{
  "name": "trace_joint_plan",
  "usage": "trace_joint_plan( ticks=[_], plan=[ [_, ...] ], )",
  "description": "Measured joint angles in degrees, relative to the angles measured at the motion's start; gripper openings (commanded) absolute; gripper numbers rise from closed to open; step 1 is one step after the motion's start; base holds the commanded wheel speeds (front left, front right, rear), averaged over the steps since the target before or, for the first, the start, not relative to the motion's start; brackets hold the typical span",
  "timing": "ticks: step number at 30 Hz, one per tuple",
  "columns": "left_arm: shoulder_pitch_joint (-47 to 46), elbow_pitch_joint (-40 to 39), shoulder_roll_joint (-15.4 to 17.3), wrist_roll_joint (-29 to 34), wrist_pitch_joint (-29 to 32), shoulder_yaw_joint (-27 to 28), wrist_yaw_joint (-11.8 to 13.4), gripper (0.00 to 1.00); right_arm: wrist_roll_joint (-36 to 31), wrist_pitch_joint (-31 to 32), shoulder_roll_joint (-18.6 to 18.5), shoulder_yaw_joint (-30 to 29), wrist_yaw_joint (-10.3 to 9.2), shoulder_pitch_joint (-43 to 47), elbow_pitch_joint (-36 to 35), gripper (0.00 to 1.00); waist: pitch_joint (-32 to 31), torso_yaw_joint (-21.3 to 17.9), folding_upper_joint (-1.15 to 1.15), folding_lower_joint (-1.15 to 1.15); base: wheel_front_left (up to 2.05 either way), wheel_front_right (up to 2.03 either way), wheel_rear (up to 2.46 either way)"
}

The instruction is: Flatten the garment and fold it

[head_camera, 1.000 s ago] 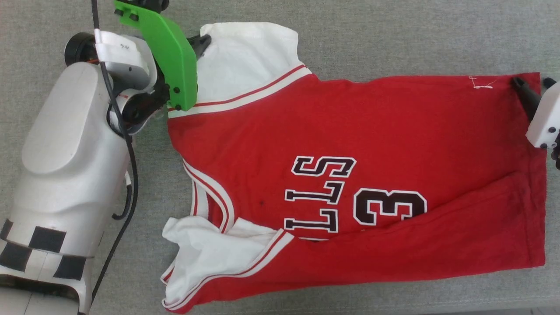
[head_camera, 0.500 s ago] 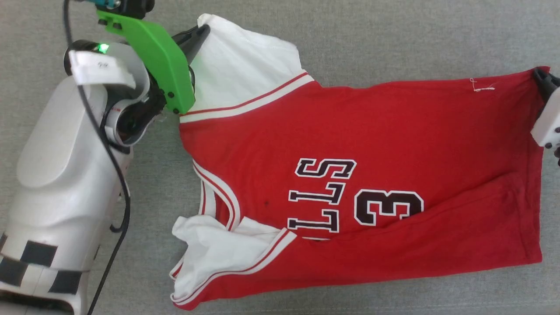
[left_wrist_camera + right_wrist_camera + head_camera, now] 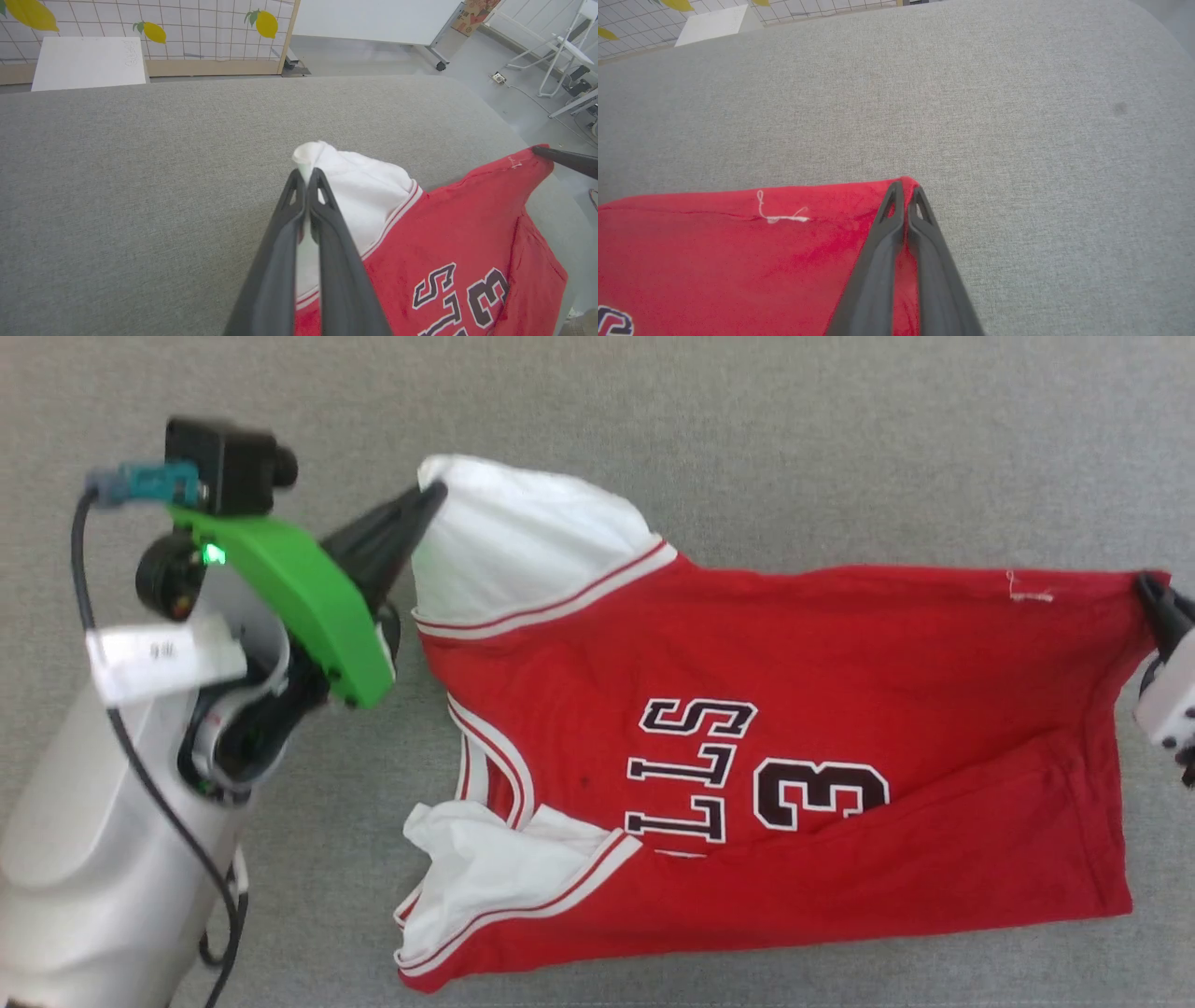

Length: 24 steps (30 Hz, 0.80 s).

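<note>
The garment, a red jersey with white sleeves and black lettering, stretches sideways across the grey surface, its far edge lifted and its near part folded over. My left gripper is shut on the far white sleeve, pinched between the dark fingers. At the right edge of the head view my right gripper is shut on the far hem corner of the red cloth. The near white sleeve lies crumpled. The right gripper's finger also shows in the left wrist view.
The grey fabric surface spreads wide beyond the garment. In the left wrist view, a lemon-print panel and a white board stand past its far edge, with metal stands on the floor to the right.
The right gripper has closed on the hem corner. Both grippers have lifted the far edge of the garment and drawn it taut; the left arm has raised its fingers and brought them toward the near side.
</note>
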Motion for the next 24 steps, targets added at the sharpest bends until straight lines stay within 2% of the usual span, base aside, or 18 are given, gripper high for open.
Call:
trace_joint_plan(
  ticks=[3,15,24],
  plan=[
    [4.25,-3.52,0.82,-0.91,-0.16,0.30,0.66,0.00,0.64,-0.45,0.92,-0.89,0.00,2.66,-1.08,0.00,-1.56,0.27,0.00,0.00,0.00,0.00,0.00],
    [25.42,-14.49,3.61,-4.44,-4.05,2.99,6.08,0.00,3.27,0.93,5.08,-5.10,0.00,14.05,-6.77,0.00,-6.54,0.86,0.00,0.00,0.00,0.00,0.00],
    [37.43,-17.18,3.00,-8.23,-6.31,3.39,8.09,0.00,3.89,2.12,7.61,-7.33,-0.01,21.03,-7.65,0.00,-8.07,1.26,0.00,0.00,0.00,0.00,0.00]
  ],
)
